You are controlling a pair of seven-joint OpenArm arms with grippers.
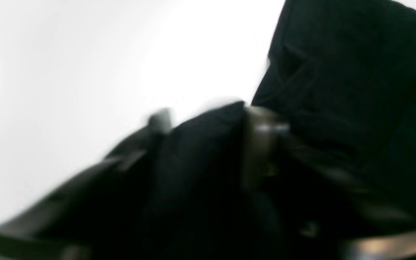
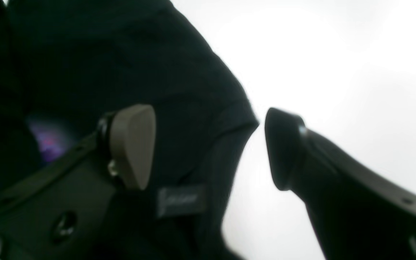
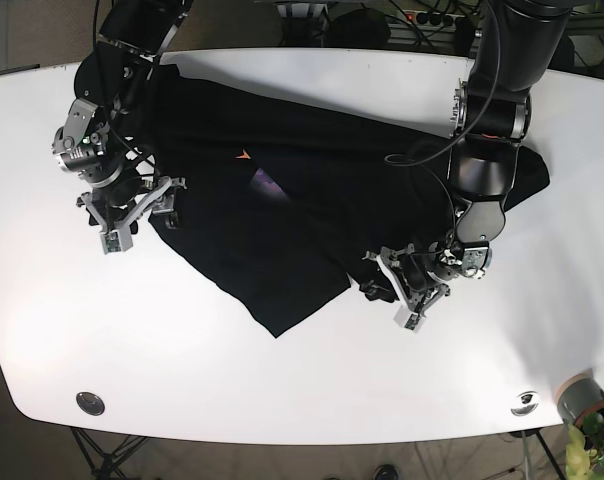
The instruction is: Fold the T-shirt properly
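Note:
The black T-shirt [image 3: 282, 200] lies spread and rumpled across the white table. My right gripper [image 2: 208, 148] is open at the shirt's left edge, where a sleeve hem and a small label [image 2: 181, 200] hang between its fingers [image 2: 132, 144]. In the base view this gripper [image 3: 132, 215] is at the table's left. My left gripper [image 1: 208, 126] is blurred in its wrist view, and a bunch of black cloth [image 1: 200, 151] fills the gap between its fingers. It is closing on that cloth, at the shirt's lower right hem [image 3: 394, 288].
The white table [image 3: 282, 380] shows bare in front of the shirt and at both sides. Round fittings [image 3: 89, 402] sit near the front corners. A potted plant [image 3: 592, 435] stands at the front right, off the table.

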